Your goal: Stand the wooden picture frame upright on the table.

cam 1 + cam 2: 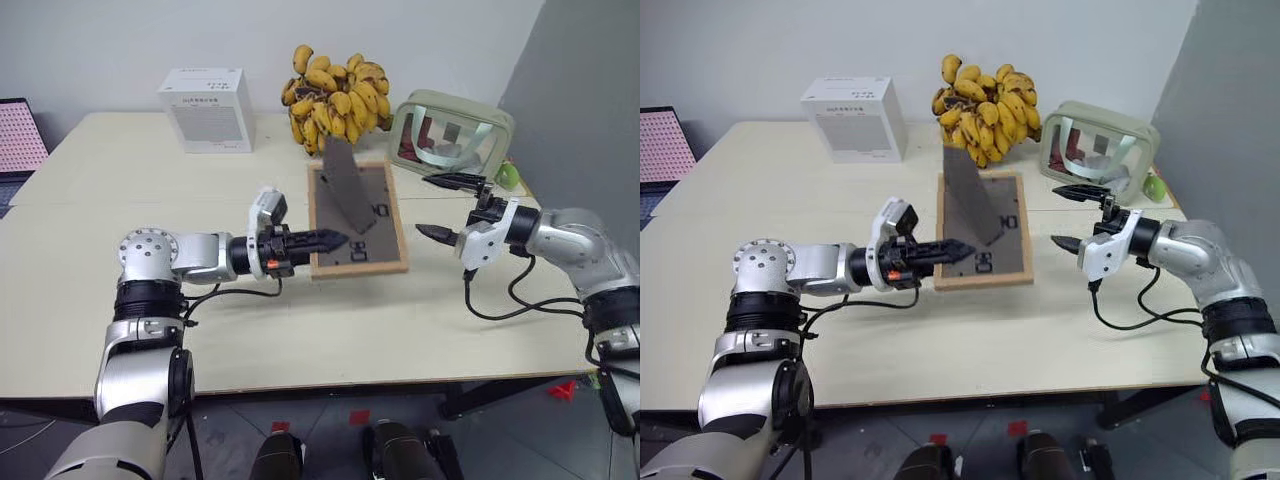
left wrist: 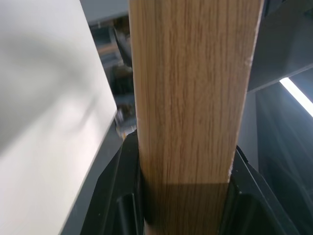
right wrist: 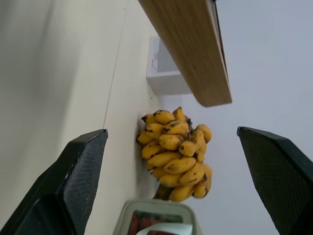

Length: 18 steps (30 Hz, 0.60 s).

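The wooden picture frame (image 1: 360,266) is held in the air with its dark grey back facing me, over the middle of the table (image 1: 150,200), and its easel stand (image 1: 348,185) sticks up from the back. My left gripper (image 1: 335,240) reaches in level from the left and is shut on the frame's left edge. In the left wrist view the light wood (image 2: 190,98) sits clamped between the black fingers (image 2: 122,196). My right gripper (image 1: 422,205) hovers just right of the frame, open and empty. Its fingers (image 3: 83,166) stand wide apart, with the frame's edge (image 3: 195,44) ahead of them.
A white box (image 1: 208,110) stands at the back of the table. A bunch of bananas (image 1: 335,95) sits just behind the frame. A pale green clear-fronted case (image 1: 450,135) is at the back right, close behind my right gripper. A pink dotted panel (image 1: 18,135) is at the far left.
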{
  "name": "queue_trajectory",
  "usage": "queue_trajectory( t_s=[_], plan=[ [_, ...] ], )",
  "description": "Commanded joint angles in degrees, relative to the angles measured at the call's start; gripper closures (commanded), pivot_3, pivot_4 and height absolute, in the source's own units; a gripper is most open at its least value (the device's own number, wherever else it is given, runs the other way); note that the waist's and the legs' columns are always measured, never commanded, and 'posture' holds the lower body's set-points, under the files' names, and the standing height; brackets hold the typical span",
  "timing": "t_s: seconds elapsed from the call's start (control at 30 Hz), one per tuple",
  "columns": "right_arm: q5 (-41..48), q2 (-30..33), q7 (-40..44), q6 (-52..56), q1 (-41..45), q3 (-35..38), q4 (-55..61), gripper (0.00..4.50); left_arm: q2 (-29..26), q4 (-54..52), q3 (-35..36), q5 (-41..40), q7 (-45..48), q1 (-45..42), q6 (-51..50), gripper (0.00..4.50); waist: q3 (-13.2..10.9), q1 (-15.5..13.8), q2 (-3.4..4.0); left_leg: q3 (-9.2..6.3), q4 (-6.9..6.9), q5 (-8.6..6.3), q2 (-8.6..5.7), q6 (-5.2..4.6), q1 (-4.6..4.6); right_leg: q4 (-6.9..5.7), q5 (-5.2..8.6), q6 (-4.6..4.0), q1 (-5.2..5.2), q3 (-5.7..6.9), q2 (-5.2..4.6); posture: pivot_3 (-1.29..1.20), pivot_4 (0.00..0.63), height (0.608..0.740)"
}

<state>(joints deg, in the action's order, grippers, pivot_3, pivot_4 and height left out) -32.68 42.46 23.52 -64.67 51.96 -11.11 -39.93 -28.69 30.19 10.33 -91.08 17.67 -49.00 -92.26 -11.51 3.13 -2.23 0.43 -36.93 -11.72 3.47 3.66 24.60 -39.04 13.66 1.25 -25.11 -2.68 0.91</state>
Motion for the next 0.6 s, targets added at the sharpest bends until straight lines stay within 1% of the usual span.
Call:
queue_trajectory(
  t_s=[0.03,0.17,0.27,0.33,0.37,0.4,0.43,0.53,0.57,0.6],
  plan=[
    [-12.19,-0.80,-15.08,-6.08,6.09,-2.41,-3.18,0.02,-0.73,0.04,-0.23,-8.24,-4.20,-1.64,-0.24,3.21,0.00,-0.19,0.00,-0.03,0.00,0.01,0.00,0.02,0.01,0.00,0.00,0.00,0.00,0.03,0.00,0.00,0.150,0.740],
    [-20.19,-1.71,-25.75,-9.65,9.45,-5.59,-3.29,0.02,-0.35,-0.39,-1.37,-12.56,-8.11,-1.19,0.69,3.21,0.00,-0.40,0.00,-0.06,-0.03,0.03,-0.05,0.04,0.00,-0.01,0.01,0.00,0.03,0.02,-0.02,0.00,0.150,0.740],
    [-25.81,-2.26,-30.74,-10.79,11.20,-9.90,-4.06,0.02,-0.81,-5.03,-4.54,-16.76,-10.54,1.90,1.82,3.21,0.00,-0.56,0.00,-0.10,-0.03,0.04,-0.07,0.05,0.00,-0.02,-0.01,-0.02,0.06,0.03,-0.03,0.00,0.150,0.740],
    [-27.48,-2.22,-33.46,-11.55,11.92,-11.64,-4.67,0.40,-1.52,-6.94,-6.38,-20.12,-12.35,3.47,3.63,3.21,0.01,-0.62,0.00,-0.09,-0.02,0.04,-0.09,0.05,0.00,-0.01,-0.06,-0.10,0.06,0.00,-0.06,0.00,0.150,0.740],
    [-27.92,-2.09,-34.62,-11.91,12.31,-12.33,-5.12,0.48,-1.83,-7.63,-6.95,-21.17,-12.74,3.98,4.37,3.21,0.00,-0.73,0.00,-0.09,-0.02,0.04,-0.09,0.05,0.00,-0.01,-0.06,-0.11,0.06,0.00,-0.07,0.00,0.150,0.740],
    [-28.66,-1.92,-36.12,-12.03,12.68,-12.96,-5.30,0.83,-2.09,-8.15,-7.31,-21.70,-12.80,4.36,4.87,3.21,0.00,-0.82,0.00,-0.09,-0.02,0.04,-0.09,0.05,0.00,0.00,-0.06,-0.11,0.06,-0.01,-0.08,0.00,0.150,0.740],
    [-29.12,-1.75,-37.34,-12.07,12.98,-13.48,-5.48,0.97,-2.21,-8.66,-7.50,-21.92,-12.85,4.72,5.36,3.21,0.00,-0.88,0.00,-0.10,-0.02,0.04,-0.09,0.05,0.00,0.00,-0.06,-0.12,0.06,0.01,-0.08,0.00,0.150,0.740],
    [-30.11,-1.30,-40.39,-12.08,13.54,-14.52,-5.83,1.71,-2.55,-9.61,-7.87,-21.92,-12.99,5.49,6.34,3.21,0.00,-1.02,0.00,-0.13,-0.04,0.07,-0.12,0.03,0.00,-0.03,-0.09,-0.16,0.06,0.02,-0.07,0.00,0.150,0.740],
    [-30.40,-0.96,-41.44,-12.27,13.65,-14.80,-5.77,2.01,-2.65,-9.79,-7.95,-21.92,-13.14,5.71,6.68,3.21,0.01,-1.04,0.00,-0.14,-0.04,0.10,-0.14,0.01,-0.01,-0.03,-0.11,-0.17,0.07,0.02,-0.08,0.00,0.150,0.740],
    [-30.79,-0.57,-42.78,-12.34,13.72,-14.94,-5.54,2.17,-2.67,-9.86,-7.95,-21.92,-13.15,5.88,6.94,3.21,0.01,-1.11,0.00,-0.15,-0.04,0.10,-0.15,0.00,-0.02,-0.03,-0.11,-0.17,0.10,0.03,-0.08,0.00,0.150,0.740]
  ],
)
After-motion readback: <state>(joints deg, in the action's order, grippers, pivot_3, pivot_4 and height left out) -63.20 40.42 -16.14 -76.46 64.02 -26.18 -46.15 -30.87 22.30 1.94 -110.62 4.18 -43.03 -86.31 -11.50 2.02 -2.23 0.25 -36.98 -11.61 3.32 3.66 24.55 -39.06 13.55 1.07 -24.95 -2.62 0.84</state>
